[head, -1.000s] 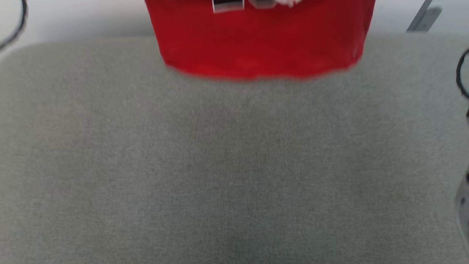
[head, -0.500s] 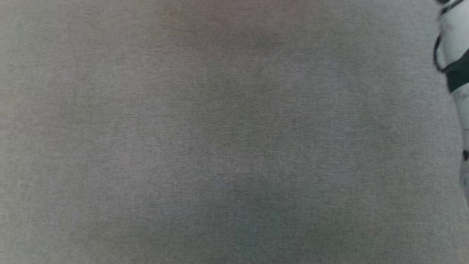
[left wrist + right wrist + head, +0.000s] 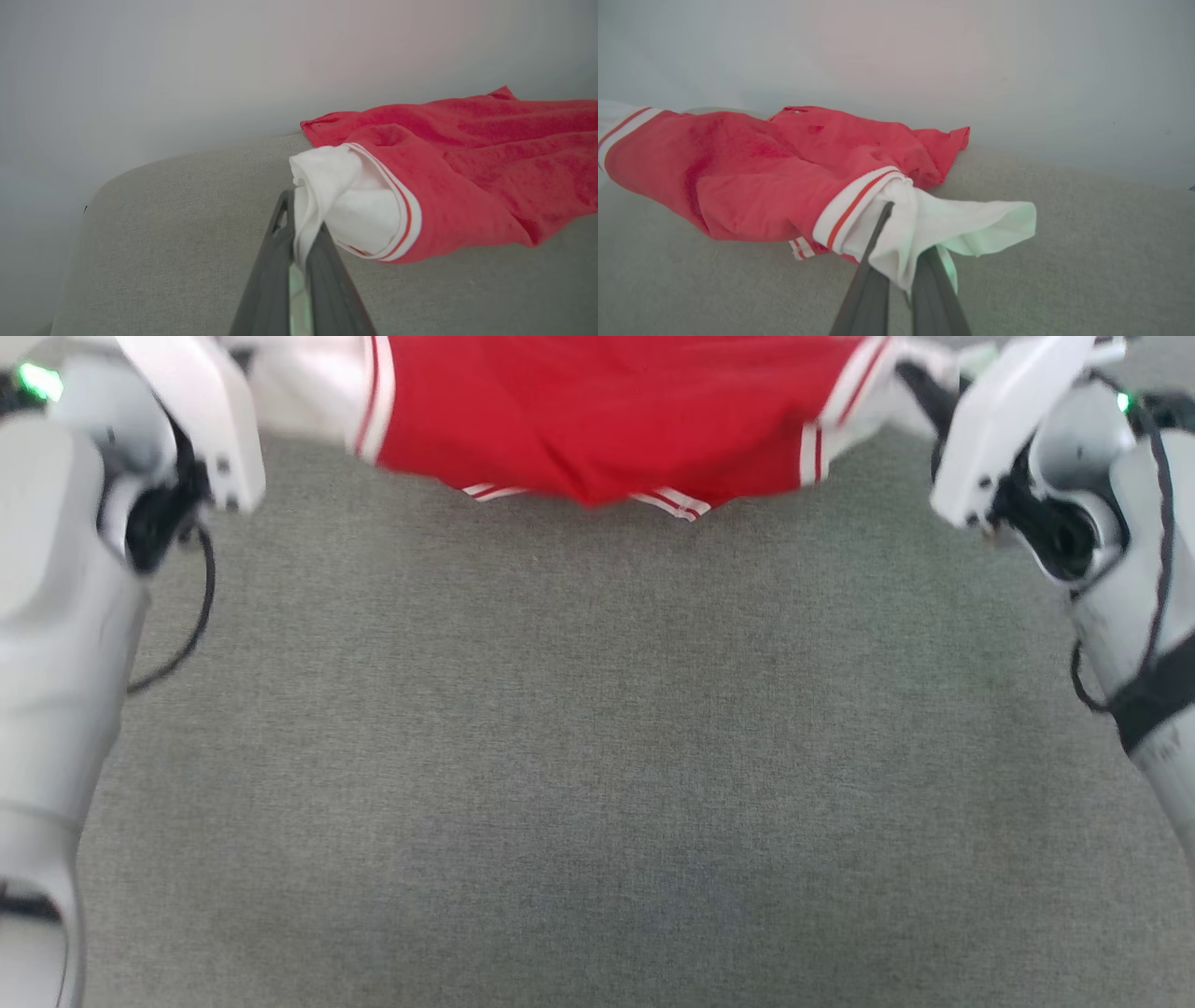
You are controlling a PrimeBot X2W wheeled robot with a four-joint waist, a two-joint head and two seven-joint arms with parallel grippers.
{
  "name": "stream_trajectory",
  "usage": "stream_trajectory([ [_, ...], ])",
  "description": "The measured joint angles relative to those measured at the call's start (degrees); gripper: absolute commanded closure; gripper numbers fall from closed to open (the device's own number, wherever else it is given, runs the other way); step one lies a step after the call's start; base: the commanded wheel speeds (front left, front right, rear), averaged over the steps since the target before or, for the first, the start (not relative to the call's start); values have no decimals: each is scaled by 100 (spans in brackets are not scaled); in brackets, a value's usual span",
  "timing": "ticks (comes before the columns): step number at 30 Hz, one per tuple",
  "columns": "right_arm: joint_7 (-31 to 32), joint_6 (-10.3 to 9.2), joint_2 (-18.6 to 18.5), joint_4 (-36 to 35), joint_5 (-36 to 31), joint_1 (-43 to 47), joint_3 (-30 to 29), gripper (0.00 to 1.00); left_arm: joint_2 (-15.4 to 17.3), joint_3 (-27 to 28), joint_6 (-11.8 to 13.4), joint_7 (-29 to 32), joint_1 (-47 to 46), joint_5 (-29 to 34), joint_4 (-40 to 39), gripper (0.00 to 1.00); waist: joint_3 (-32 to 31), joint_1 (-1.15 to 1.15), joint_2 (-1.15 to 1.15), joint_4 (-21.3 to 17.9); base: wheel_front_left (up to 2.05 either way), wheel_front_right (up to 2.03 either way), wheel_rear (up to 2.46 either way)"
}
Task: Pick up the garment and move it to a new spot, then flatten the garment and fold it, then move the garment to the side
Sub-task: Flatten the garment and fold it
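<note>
Over grey upholstery (image 3: pixel 597 756), left end effector (image 3: pixel 302 218) and right end effector (image 3: pixel 903 242) pinch garment (image 3: pixel 607 420) cuffs (image 3: pixel 348 200).

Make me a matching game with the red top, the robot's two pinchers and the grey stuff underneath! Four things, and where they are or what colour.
Things:
1. garment
2. left gripper
3. right gripper
4. padded surface

Descriptions:
A. grey, underneath everything
B. shut on the right white cuff
C. red, spread between both grippers
D. shut on the left white cuff

Pairs: 1-C, 2-D, 3-B, 4-A
</note>
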Motion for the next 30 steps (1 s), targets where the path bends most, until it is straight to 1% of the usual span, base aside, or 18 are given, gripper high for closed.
stream_trajectory([
  [4, 657, 0, -364, -595, 577, 614, 250, 100, 335, -165, 0, 740, 760, -425, -565, 100, -126, 0, 0, 30, 0, 0, 0],
  [7, 1070, 0, -669, -1103, 898, 1109, 370, 100, 593, -140, 11, 1156, 1327, -680, -1101, 100, -222, 0, 0, 40, 0, 0, 0],
  [9, 1261, 0, -859, -1406, 1080, 1433, 358, 100, 754, -121, 168, 1405, 1731, -831, -1575, 100, -283, 0, 0, 48, 0, 0, 0],
  [11, 1525, 0, -1018, -1708, 1267, 1765, 331, 100, 926, -115, 409, 1682, 2229, -937, -2114, 100, -350, 0, 0, 58, 0, 0, 0],
  [14, 1935, 0, -1218, -2151, 1543, 2293, 229, 100, 1258, -43, 854, 2022, 2979, -1166, -3098, 100, -442, 0, 0, 66, 0, 0, 0],
  [18, 2435, 0, -1505, -2818, 1736, 3017, -7, 100, 1715, 77, 1536, 2323, 4038, -1415, -4522, 100, -514, 0, 0, 74, 0, 0, 0],
  [21, 2818, 0, -1640, -3325, 1833, 3603, -232, 100, 2038, 166, 2076, 2469, 4801, -1548, -5423, 100, -533, 0, 0, 84, 0, 0, 0],
  [23, 3118, 0, -1741, -3635, 1868, 4020, -411, 100, 2239, 180, 2364, 2561, 5265, -1600, -5950, 100, -540, 0, 0, 96, 0, 0, 0],
  [24, 3118, 0, -1741, -3635, 1868, 4020, -411, 100, 2239, 180, 2364, 2561, 5265, -1600, -5950, 100, -540, 0, 0, 96, 0, 0, 0],
  [25, 3278, 0, -1784, -3784, 1890, 4237, -509, 100, 2303, 205, 2519, 2579, 5470, -1629, -6152, 100, -540, 0, 0, 104, 0, 0, 0],
  [27, 3567, 0, -1826, -4090, 1886, 4684, -722, 100, 2455, 200, 2753, 2684, 5835, -1690, -6526, 100, -537, 0, 0, 122, 0, 0, 0],
  [30, 3935, 0, -1816, -4518, 1795, 5324, -1133, 100, 2586, 179, 3006, 2784, 6269, -1820, -6884, 100, -512, 0, 0, 152, 0, 0, 0],
])
